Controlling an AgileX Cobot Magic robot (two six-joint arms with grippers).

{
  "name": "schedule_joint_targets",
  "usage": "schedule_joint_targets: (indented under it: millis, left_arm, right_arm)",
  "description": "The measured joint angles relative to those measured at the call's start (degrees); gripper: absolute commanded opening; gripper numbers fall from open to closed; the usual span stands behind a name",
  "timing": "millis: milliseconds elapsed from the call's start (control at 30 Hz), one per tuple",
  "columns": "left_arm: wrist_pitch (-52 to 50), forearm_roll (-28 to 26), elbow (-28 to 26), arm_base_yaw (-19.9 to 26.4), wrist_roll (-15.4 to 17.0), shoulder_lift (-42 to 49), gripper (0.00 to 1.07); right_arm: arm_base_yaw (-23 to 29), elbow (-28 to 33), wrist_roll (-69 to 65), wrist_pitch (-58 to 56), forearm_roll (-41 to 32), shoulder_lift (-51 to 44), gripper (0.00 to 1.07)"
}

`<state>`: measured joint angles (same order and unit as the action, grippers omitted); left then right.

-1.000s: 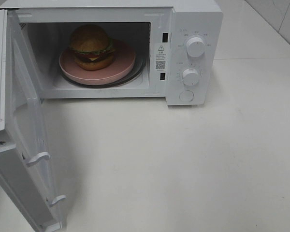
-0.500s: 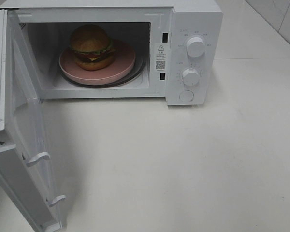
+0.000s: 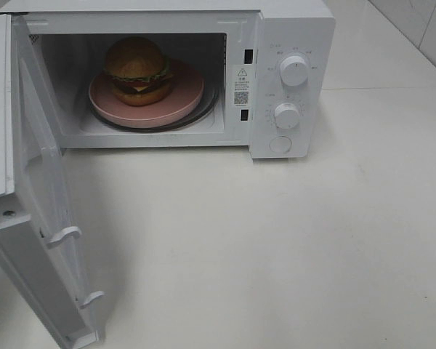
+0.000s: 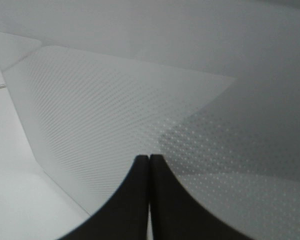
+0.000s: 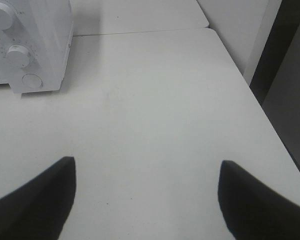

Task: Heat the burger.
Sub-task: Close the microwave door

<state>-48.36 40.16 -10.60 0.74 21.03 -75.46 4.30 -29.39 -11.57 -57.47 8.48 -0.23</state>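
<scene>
Currently the burger (image 3: 136, 70) sits toward the left of the round pink plate (image 3: 185, 98), and the plate rests inside the cavity of the white microwave (image 3: 291, 22). I judge the loading step complete.

Status of the door (image 3: 36, 196): swung wide open to the left, with both latch hooks (image 3: 64, 236) exposed on its free edge. The cavity is not sealed, so heating cannot start.

Status of the left gripper (image 4: 149, 165): fingers pressed together, holding nothing. Its wrist view is filled by a dotted mesh panel, which I take to be the door window. I cannot tell whether the fingertips touch that panel or stand just off it. Neither arm shows in the high view.

Status of the right gripper (image 5: 147, 161): fingers spread wide, empty, above bare table (image 5: 155, 115), well to the right of the microwave. Its wrist view takes in the control panel from the side.

Remaining steps, as I judge them:
1. Swing the door shut until the hooks engage. The left gripper appears placed for this push.
2. Set the upper knob (image 3: 294, 71) and the lower knob (image 3: 286, 115). The dial markings are too small to read.

The round button (image 3: 280, 144) below the knobs looks like a door release, so I would leave it alone.
</scene>
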Motion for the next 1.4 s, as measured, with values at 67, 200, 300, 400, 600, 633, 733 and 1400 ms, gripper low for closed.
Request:
schedule_joint_targets:
  millis: [67, 200, 300, 400, 600, 633, 733, 1400]
  left_arm:
    - [-1.9, 0.9, -0.2, 0.0, 0.2, -2.0, 0.00]
    - [-4.2, 1.7, -0.3, 0.0, 0.2, -3.6, 0.00]
    - [-5.6, 1.7, -0.3, 0.0, 0.3, -4.0, 0.00]
    - [-6.1, 1.7, -0.6, 0.0, 1.2, -4.0, 0.00]
    - [-5.6, 1.0, -2.1, -1.8, 1.9, -4.0, 0.00]
    - [-4.2, 0.5, -2.9, -3.4, 1.8, -4.1, 0.00]
    - [-2.7, -1.3, -3.7, -5.7, 1.1, -4.1, 0.00]
    - [-2.6, -16.7, -10.5, -21.9, -2.9, -15.5, 0.00]
  right_arm:
    - [0.0, 0.0, 0.0, 0.0, 0.1, 0.0, 0.76]
    - [0.0, 0.0, 0.0, 0.0, 0.1, 0.0, 0.76]
    - [0.0, 0.0, 0.0, 0.0, 0.1, 0.0, 0.76]
    - [0.0, 0.0, 0.0, 0.0, 0.1, 0.0, 0.76]
    - [0.0, 0.0, 0.0, 0.0, 0.1, 0.0, 0.76]
    - [0.0, 0.0, 0.0, 0.0, 0.1, 0.0, 0.76]
    - [0.0, 0.0, 0.0, 0.0, 0.1, 0.0, 0.76]
    - [0.0, 0.0, 0.0, 0.0, 0.1, 0.0, 0.76]
